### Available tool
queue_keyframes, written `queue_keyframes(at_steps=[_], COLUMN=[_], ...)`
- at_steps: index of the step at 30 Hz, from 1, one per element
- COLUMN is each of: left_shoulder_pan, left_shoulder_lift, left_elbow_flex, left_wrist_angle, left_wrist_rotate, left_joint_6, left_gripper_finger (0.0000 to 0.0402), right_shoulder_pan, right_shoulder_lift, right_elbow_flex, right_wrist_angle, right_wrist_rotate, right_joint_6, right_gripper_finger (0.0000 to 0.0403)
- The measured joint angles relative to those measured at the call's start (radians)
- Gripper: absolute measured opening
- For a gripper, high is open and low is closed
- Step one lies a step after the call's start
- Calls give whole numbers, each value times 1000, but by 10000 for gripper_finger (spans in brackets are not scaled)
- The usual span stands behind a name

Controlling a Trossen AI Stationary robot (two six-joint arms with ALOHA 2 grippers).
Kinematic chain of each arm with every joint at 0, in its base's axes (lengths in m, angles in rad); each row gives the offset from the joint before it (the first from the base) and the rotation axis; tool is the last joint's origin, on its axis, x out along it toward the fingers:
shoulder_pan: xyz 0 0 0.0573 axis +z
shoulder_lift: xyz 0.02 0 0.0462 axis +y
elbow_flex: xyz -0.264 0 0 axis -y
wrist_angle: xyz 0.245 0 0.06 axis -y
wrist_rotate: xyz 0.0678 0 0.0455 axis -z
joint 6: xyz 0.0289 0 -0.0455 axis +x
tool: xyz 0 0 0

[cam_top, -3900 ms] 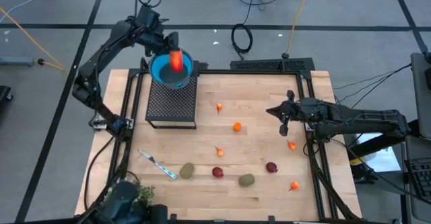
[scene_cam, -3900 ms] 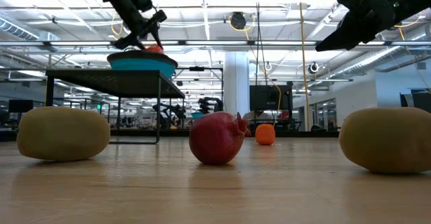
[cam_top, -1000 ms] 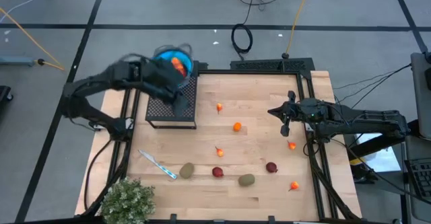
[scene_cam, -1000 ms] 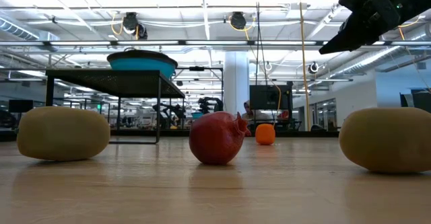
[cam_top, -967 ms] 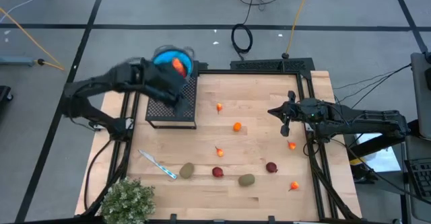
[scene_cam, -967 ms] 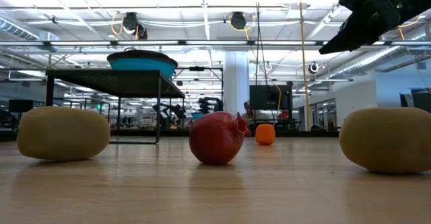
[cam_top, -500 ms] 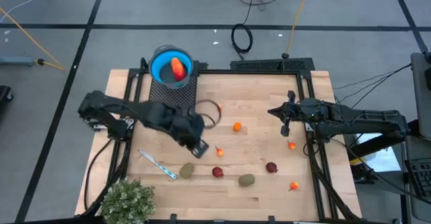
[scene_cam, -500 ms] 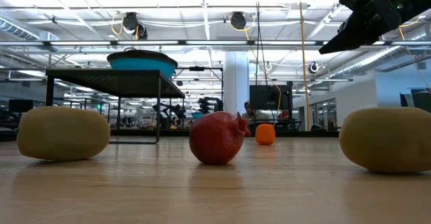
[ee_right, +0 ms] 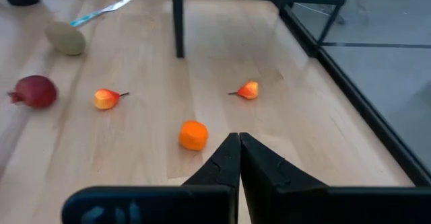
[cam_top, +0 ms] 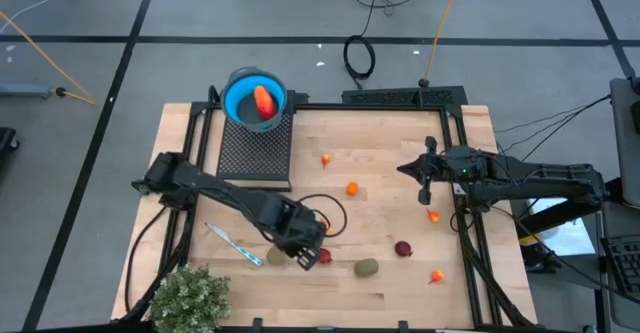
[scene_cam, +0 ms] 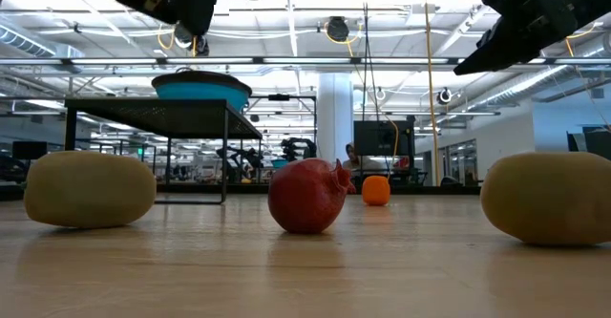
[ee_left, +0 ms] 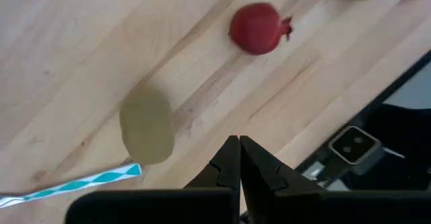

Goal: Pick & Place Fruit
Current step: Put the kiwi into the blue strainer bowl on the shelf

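1. Fruit is mostly scattered along the bench's near edge, seen from the high view: an olive-brown oval [cam_top: 277, 257] and a dark red round [cam_top: 323, 257] sit either side of my left claw [cam_top: 303, 256], another oval [cam_top: 366, 267] lies further along, and one red-orange piece [cam_top: 263, 101] is already in the blue bowl [cam_top: 240, 95] on the black mesh stand [cam_top: 254, 151] at the far left corner. My guess is the next pick is one of those two beside me, so I'd want to centre straight over one and spread the fingers before dropping, or I'll just nudge it into a roll.

2. Low view: that oval [scene_cam: 90, 189], the red round [scene_cam: 307, 197] and the second oval [scene_cam: 548, 199] all rest on the wood, and I'm hanging well above them. The right claw [scene_cam: 520, 22] waits up high too.

3. Left wrist view: my fingers [ee_left: 229, 162] are pressed together with nothing between them, touching nothing. The oval [ee_left: 146, 126] lies just beside the blue-and-white stick [ee_left: 74, 183]; the red round [ee_left: 258, 28] is apart from both.

4. Right wrist view: that claw [ee_right: 238, 154] is also pinched closed and empty, looking over an orange ball [ee_right: 193, 134] and two little stemmed pieces [ee_right: 106, 99].
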Motion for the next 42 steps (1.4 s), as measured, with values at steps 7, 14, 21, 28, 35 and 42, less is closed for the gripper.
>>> queue_keyframes(at_steps=[7,14,21,28,35,42], left_shoulder_pan=[-21,-51,-72,-97,-108,-121], left_shoulder_lift=[13,8,8,8,8,8], left_elbow_flex=[-7,-9,-9,-43,-165,-253], left_wrist_angle=[-35,-172,-181,-177,-79,38], left_wrist_rotate=[-57,-108,-155,-215,-121,-83], left_joint_6=[-22,-44,-67,-124,-157,-161], left_gripper_finger=[67,149,240,328,385,392], right_shoulder_pan=[0,0,0,0,0,0], right_shoulder_lift=[0,0,0,0,0,0], right_elbow_flex=[0,0,0,0,0,0], right_wrist_angle=[0,0,0,0,0,0], right_wrist_rotate=[-16,-16,-16,-16,-16,-16], right_joint_6=[0,3,3,3,3,4], right_gripper_finger=[1,1,1,1,1,1])
